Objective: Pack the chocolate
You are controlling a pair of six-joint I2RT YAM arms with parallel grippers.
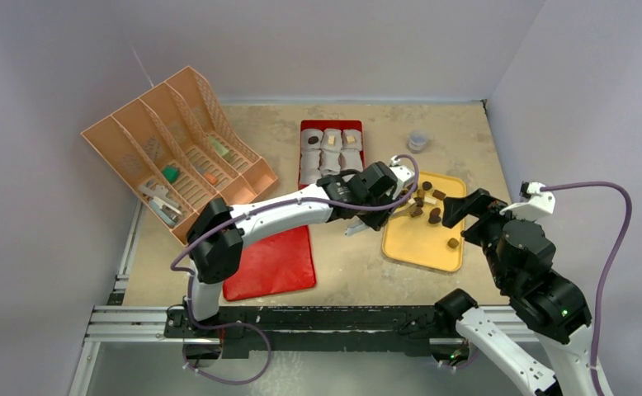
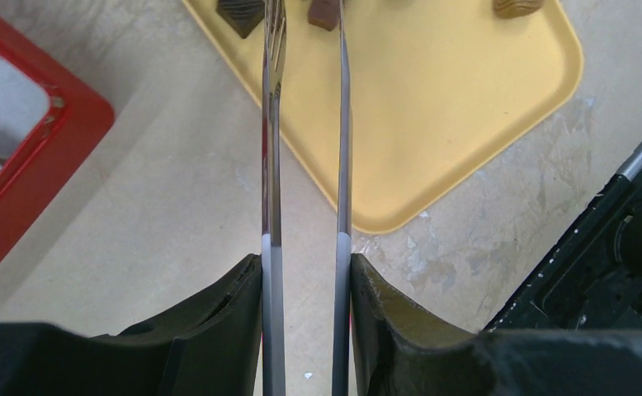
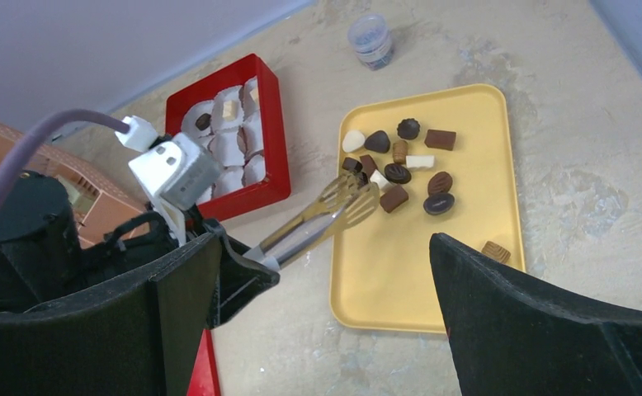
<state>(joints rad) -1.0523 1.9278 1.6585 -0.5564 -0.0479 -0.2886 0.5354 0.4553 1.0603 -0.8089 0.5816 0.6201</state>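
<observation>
Several chocolate pieces (image 1: 427,205), mostly dark brown, lie clustered on the yellow tray (image 1: 417,252); the right wrist view shows them too (image 3: 400,169). One tan piece (image 3: 495,250) lies apart near the tray's right edge. My left gripper (image 1: 373,205) is shut on metal tongs (image 2: 272,124). The tongs' arms stand apart, with the tips (image 3: 355,198) over the near left end of the cluster. The red box (image 1: 332,124) of white paper cups holds a few pieces (image 3: 205,121). My right gripper (image 1: 466,210) is open and empty at the tray's right side.
A small grey jar (image 1: 417,140) stands behind the tray. A red lid (image 1: 272,262) lies flat near the left arm's base. An orange file organizer (image 1: 177,140) with small items fills the back left. The right arm's purple cable (image 1: 606,247) loops at the right.
</observation>
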